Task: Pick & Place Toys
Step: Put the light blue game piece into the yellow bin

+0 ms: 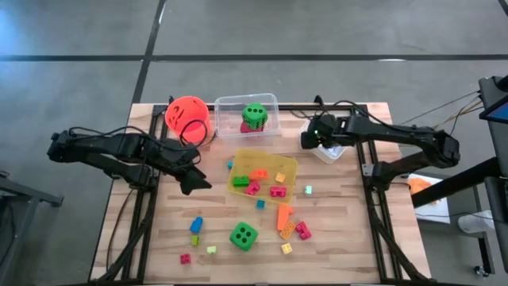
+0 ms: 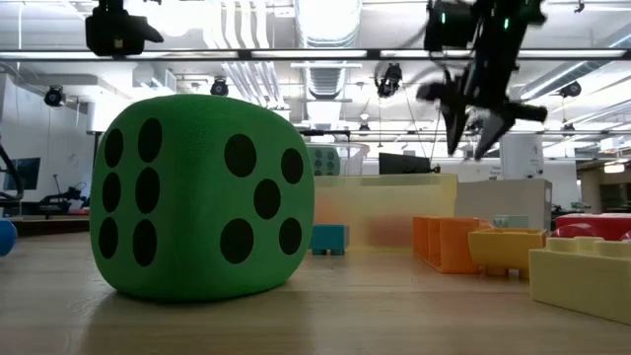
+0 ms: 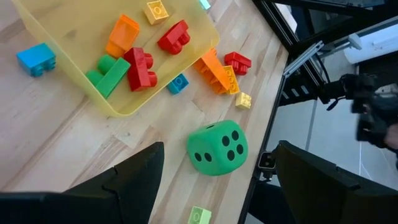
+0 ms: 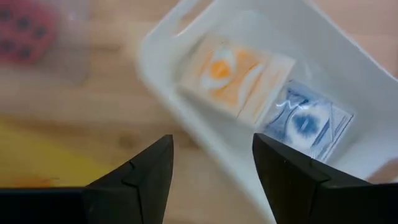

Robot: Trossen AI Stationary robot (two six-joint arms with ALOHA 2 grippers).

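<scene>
A green dotted die [image 1: 244, 236] sits on the wood near the front, with small blocks such as a blue one [image 1: 196, 225] and an orange one [image 1: 283, 216] scattered around it. More blocks lie in the yellow tray [image 1: 287, 163]. A second green die [image 1: 254, 114] rests on a pink one inside the clear tray [image 1: 226, 105]. My left gripper [image 1: 198, 181] hovers open left of the yellow tray, the green die [image 3: 217, 148] showing beyond its fingers. My right gripper [image 4: 212, 143] hangs open above the white tray [image 4: 186, 25] at the far right, touching nothing.
An orange bucket [image 1: 188, 117] stands upright at the far left, beside the clear tray. The white tray [image 1: 327, 151] holds an orange piece [image 4: 227, 74] and a blue piece [image 4: 305, 121]. Bare wood lies at the table's near left and right.
</scene>
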